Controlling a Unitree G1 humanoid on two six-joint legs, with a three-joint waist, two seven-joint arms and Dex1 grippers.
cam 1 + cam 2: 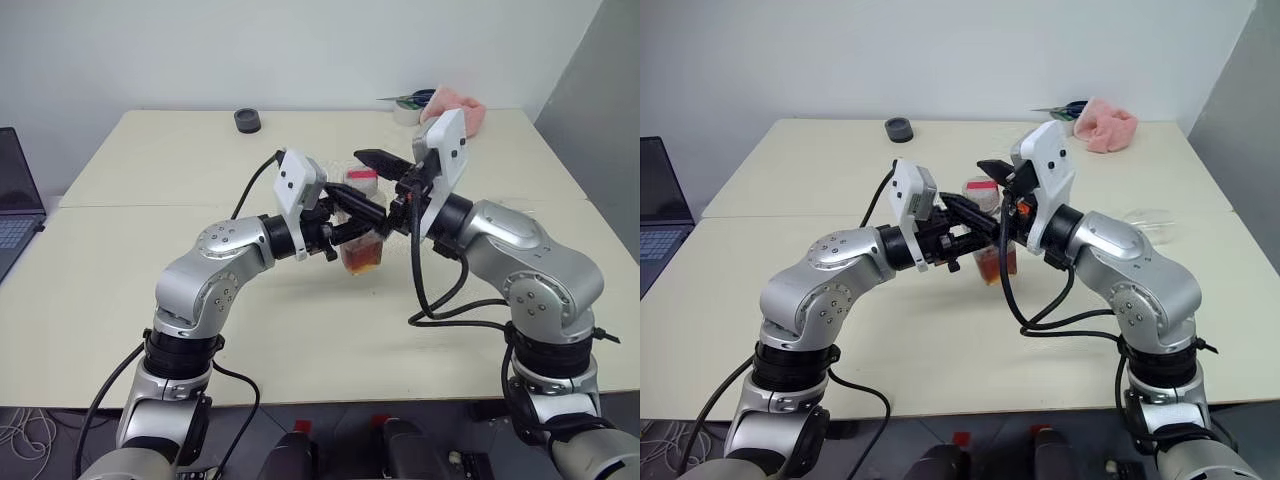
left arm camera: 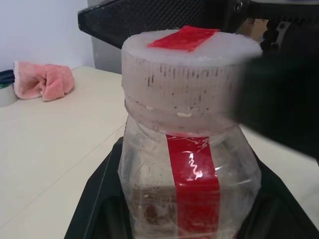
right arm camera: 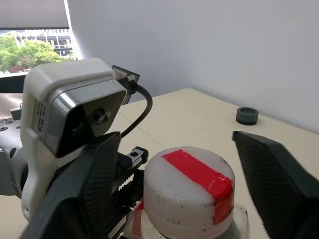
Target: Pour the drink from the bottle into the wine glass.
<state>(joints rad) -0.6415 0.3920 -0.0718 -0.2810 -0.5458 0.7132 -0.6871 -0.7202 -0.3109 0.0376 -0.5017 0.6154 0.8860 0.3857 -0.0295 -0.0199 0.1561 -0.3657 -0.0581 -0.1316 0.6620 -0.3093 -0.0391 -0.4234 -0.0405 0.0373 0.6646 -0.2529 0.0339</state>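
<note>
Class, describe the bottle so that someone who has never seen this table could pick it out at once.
Look above the middle of the cream table, where the two arms meet. The left tool holds the bottle there. It is small and clear, with brown drink low inside, a whitish cap and a red strip down its side.

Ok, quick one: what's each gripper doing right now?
Left gripper: shut on the bottle, held above the table.
Right gripper: open, fingers either side of the bottle's cap, not gripping.
</note>
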